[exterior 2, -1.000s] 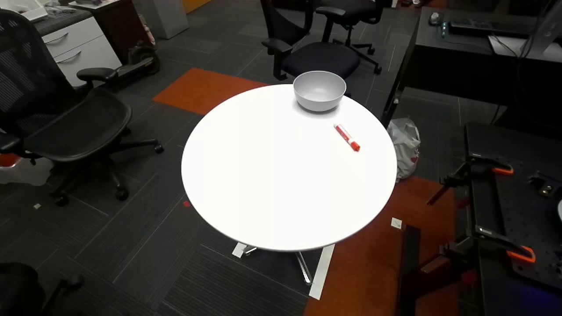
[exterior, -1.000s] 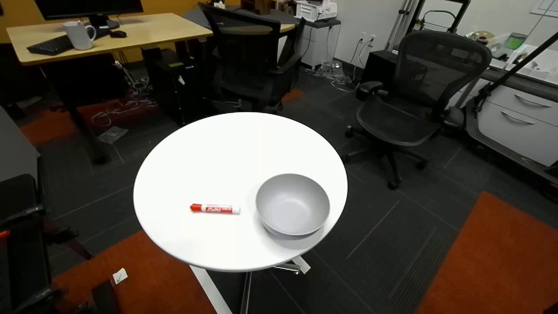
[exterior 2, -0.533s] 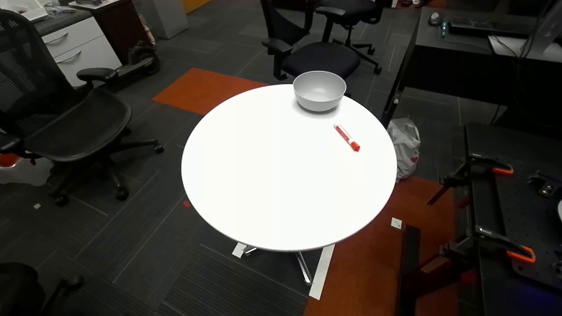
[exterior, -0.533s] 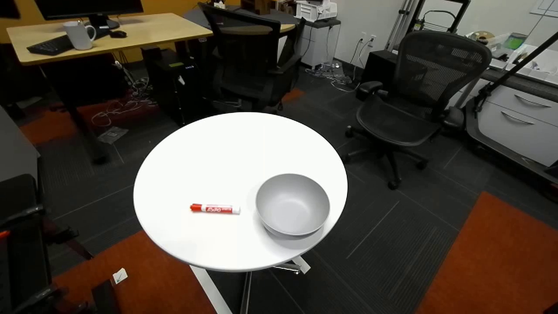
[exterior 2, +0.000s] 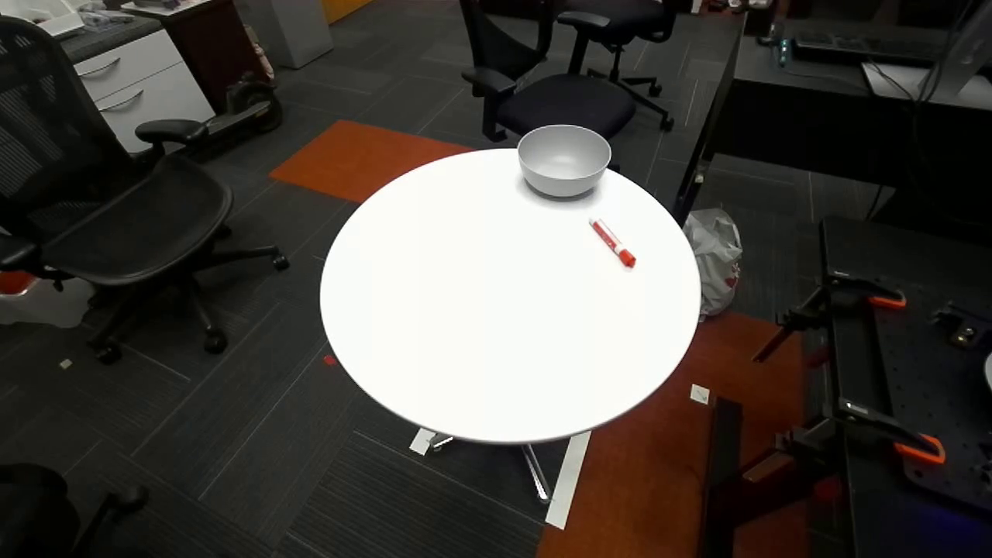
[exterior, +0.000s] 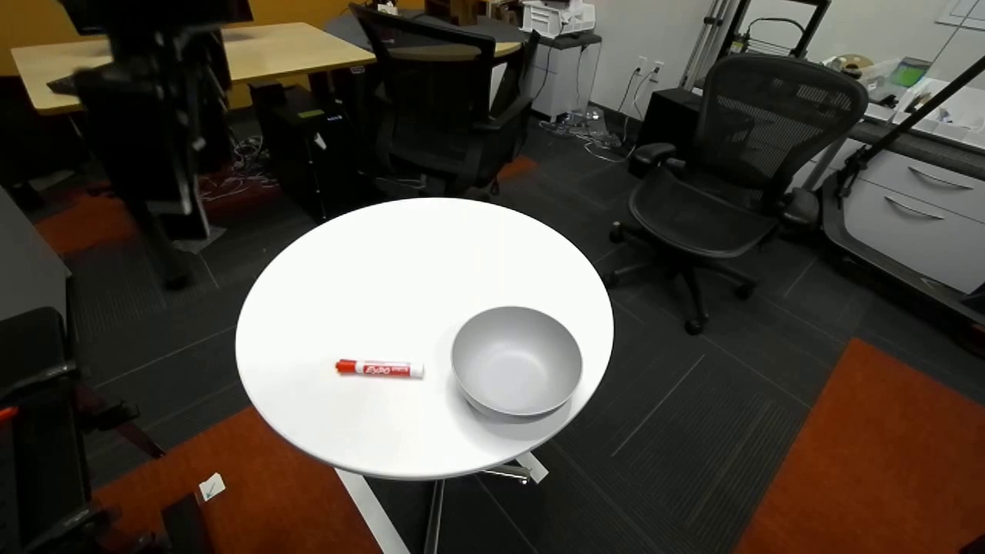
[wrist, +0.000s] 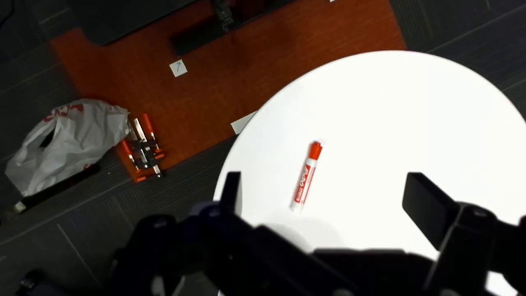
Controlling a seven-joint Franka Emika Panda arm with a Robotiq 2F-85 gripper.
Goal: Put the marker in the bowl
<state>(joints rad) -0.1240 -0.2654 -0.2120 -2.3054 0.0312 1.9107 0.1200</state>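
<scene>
The marker point(exterior: 379, 368), red with a white middle, lies flat on the white round table beside the bowl; it also shows in an exterior view point(exterior 2: 612, 242) and in the wrist view point(wrist: 305, 179). The light-grey bowl point(exterior: 515, 362) stands upright near the table's edge, its inside bare; it shows in an exterior view too point(exterior 2: 564, 160). In the wrist view only a grey sliver, likely its edge, shows past the gripper body. My gripper point(wrist: 322, 183) is open and empty, high above the table, with the marker seen between its fingers. The blurred gripper point(exterior: 181, 208) shows at upper left in an exterior view.
The white round table point(exterior: 415, 269) has a rounded edge with floor around it. Office chairs point(exterior: 739, 154) and a wooden desk point(exterior: 292, 54) stand beyond. A black bench with orange-tipped clamps point(exterior 2: 918, 449) and a plastic bag point(exterior 2: 713, 256) are beside the table.
The arm and gripper have come into an exterior view at upper left and moved down, blocking part of the desk. The marker and bowl have not moved.
</scene>
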